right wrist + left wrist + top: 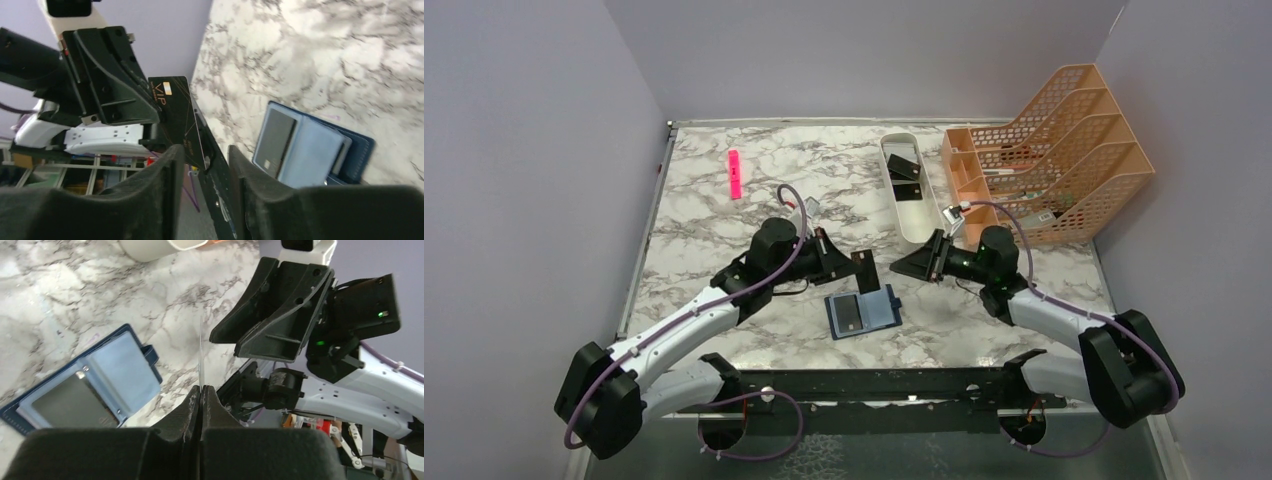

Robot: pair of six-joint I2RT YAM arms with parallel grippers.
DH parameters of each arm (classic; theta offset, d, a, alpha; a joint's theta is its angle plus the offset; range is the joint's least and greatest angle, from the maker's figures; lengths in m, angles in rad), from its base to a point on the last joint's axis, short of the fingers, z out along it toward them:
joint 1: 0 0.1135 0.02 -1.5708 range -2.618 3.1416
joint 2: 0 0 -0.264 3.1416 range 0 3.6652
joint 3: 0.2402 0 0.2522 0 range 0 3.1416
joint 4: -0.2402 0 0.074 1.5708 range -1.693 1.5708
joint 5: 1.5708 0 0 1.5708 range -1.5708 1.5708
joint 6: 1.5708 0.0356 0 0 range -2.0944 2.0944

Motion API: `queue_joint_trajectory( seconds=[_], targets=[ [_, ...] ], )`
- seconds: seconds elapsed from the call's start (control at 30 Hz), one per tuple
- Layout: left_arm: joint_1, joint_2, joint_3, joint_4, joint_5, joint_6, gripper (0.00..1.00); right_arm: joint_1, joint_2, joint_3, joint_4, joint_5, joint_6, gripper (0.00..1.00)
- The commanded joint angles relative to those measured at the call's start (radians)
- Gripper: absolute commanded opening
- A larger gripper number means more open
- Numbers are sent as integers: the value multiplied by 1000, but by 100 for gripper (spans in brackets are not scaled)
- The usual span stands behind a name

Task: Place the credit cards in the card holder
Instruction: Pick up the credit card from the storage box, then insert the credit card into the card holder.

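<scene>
The card holder (864,312) lies open on the marble table, lighter blue inside, with a grey card (849,312) in its left pocket. Just above it my left gripper (850,262) is shut on a black credit card (864,267), held upright. In the left wrist view that card (200,352) shows edge-on, rising from the closed left gripper (201,389). My right gripper (898,267) faces it from the right, open. In the right wrist view the right gripper (202,152) has a clear gap, with the black VIP card (175,112) just beyond it and the card holder (310,150) to the right.
A long white tray (894,215) at the back holds two more dark cards (905,168). An orange mesh file rack (1054,150) stands at the back right. A pink highlighter (734,173) lies at the back left. Purple walls close in the table.
</scene>
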Motion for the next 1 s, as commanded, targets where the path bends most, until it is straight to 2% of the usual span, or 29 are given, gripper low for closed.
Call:
queue_joint_trajectory(
  seconds=[0.0, 0.1, 0.27, 0.4, 0.67, 0.97],
  targets=[
    [-1, -30, -58, -86, -41, 44, 0, 8, -24, 49, -279, 68, -189, 48],
    [0, -10, -81, -85, -30, 42, 0, 7, -40, 48, -367, 106, -257, 51],
    [0, 58, -102, -76, -18, 36, 0, 9, -12, 54, -477, 176, -356, 46],
    [1, 112, -122, -61, -19, 28, 0, 29, 61, 78, -505, 182, -402, 40],
    [7, 188, -182, 39, 3, -15, 0, 139, 203, 133, -533, 309, -455, 39],
    [18, 185, -197, 57, 17, -13, 0, 189, 275, 133, -561, 373, -496, 24]
  ],
)
